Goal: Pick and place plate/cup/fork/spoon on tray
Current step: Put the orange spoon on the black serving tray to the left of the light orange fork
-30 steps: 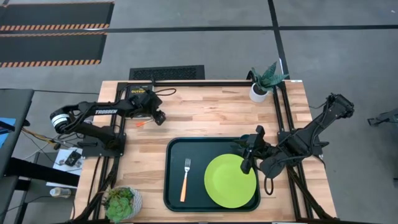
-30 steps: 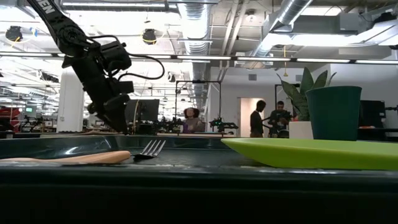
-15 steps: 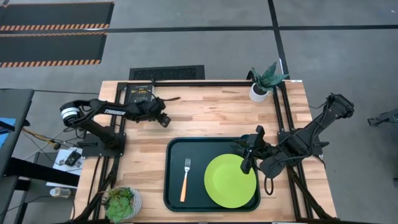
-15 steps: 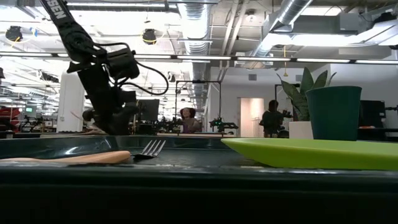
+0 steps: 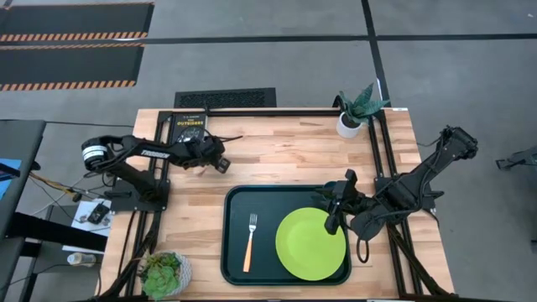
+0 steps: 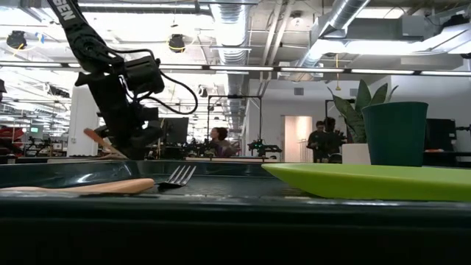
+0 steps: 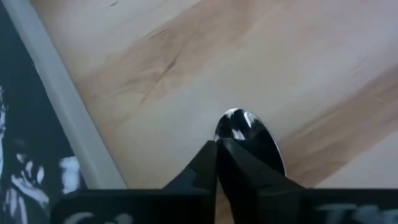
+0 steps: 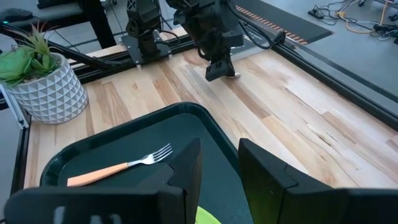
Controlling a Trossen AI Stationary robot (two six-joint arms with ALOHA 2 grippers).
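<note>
— Holding the small spoon with the silver metal bowl and red-orange handle (image 7: 249, 140), is it? How does the left gripper (image 5: 220, 162) stand?

— Its fingers (image 7: 202, 168) are pressed together over the pale wooden desk (image 5: 285, 159), near the far left corner beside the black book (image 5: 186, 127). From the left wrist the spoon's shiny bowl pokes out just past the fingertips — whether the fingers truly pinch it cannot be told from there. In the low view a red-orange handle slants out beside that gripper, which suggests a hold.

— And how should it handle?

— Light and stiff, but the polished bowl looks slippery; a grip at the neck or on the handle would likely be surer than one on the metal. Thin as it is, it could swivel between the fingers.

— The rest?

— The large dark green rectangular tray (image 5: 237, 252) already carries the flat round lime-green plate (image 5: 309, 245) and the small fork with silver tines and yellow-orange handle (image 5: 250, 241). The right gripper (image 5: 333, 210) waits over the plate's far edge, fingers (image 8: 186, 168) partly apart; the small dark teal-green cup (image 6: 395, 132) shows there, though a grip on it cannot be confirmed.
</note>
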